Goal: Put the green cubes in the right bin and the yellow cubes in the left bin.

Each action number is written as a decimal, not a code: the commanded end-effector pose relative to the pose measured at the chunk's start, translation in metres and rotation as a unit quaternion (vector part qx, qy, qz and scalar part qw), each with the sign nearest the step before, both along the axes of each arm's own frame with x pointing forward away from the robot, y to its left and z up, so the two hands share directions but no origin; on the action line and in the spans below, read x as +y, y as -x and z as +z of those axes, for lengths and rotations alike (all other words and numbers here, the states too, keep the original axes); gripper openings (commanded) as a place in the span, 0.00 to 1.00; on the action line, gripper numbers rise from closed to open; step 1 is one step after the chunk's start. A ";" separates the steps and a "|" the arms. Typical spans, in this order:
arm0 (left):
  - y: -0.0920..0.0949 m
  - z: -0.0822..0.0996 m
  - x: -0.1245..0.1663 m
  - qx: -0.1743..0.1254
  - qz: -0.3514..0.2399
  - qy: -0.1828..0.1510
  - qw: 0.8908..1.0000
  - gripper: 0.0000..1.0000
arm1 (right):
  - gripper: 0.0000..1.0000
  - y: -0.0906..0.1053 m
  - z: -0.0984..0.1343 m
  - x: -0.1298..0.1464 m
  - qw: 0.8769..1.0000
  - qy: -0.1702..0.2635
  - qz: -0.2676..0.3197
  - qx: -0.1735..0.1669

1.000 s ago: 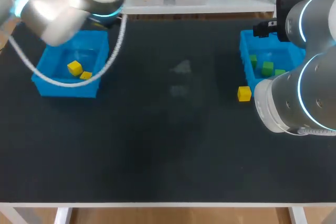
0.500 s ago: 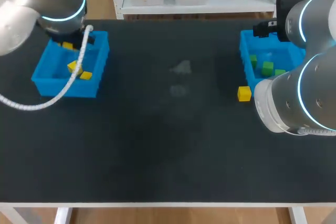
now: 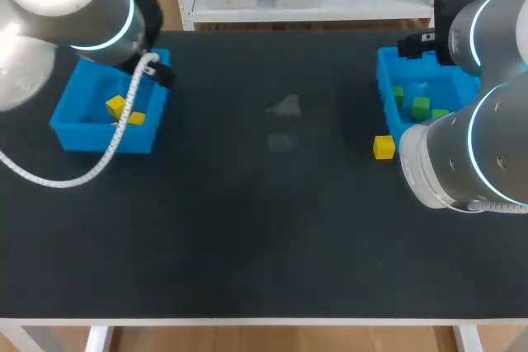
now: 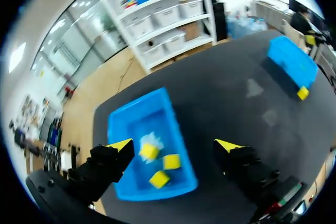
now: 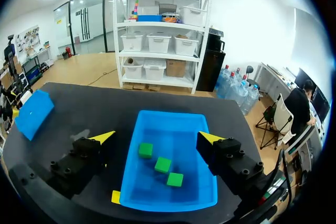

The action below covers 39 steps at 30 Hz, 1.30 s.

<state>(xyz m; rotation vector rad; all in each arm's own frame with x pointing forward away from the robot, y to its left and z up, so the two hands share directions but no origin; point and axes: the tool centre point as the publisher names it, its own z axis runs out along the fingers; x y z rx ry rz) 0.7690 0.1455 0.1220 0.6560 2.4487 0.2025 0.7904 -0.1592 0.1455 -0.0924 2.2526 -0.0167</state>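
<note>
The left bin [image 3: 107,139] holds yellow cubes [image 3: 115,105]; the left wrist view shows three of them [image 4: 149,151] on the bin's floor [image 4: 139,124]. My left gripper [image 4: 174,144] hangs open above this bin with nothing between its fingers. The right bin [image 3: 384,80] holds three green cubes [image 3: 421,106]. One yellow cube [image 3: 384,147] lies on the table against the right bin's near left corner. My right gripper [image 5: 156,137] stands open and empty above the right bin [image 5: 173,129] and its green cubes [image 5: 163,164]. The loose yellow cube [image 5: 116,196] shows beside that bin.
The dark table [image 3: 264,220] stretches bare between the two bins. My left arm [image 3: 74,6] covers the far left corner and part of the left bin. My right arm [image 3: 470,146] covers the right bin's near side.
My left gripper opened over the left bin, which showed two yellow cubes a second ago and now holds three. The left arm swung across the bin. The right arm has not moved.
</note>
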 end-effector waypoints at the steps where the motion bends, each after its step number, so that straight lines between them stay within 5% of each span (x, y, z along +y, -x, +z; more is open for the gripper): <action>1: -0.014 -0.015 -0.051 0.008 -0.136 0.007 0.991 1.00 | 1.00 0.000 0.001 -0.001 1.000 -0.002 0.003 0.002; 8: -0.018 -0.020 -0.145 0.001 -0.298 0.029 0.954 1.00 | 1.00 0.000 0.001 -0.001 1.000 -0.002 0.003 0.002; 20: 0.009 -0.042 -0.234 0.044 -0.412 0.053 0.908 1.00 | 1.00 0.000 0.001 -0.001 1.000 -0.002 0.003 0.002; 39: 0.050 -0.066 -0.315 0.063 -0.472 0.055 0.878 1.00 | 1.00 0.000 0.001 -0.001 1.000 -0.002 0.003 0.002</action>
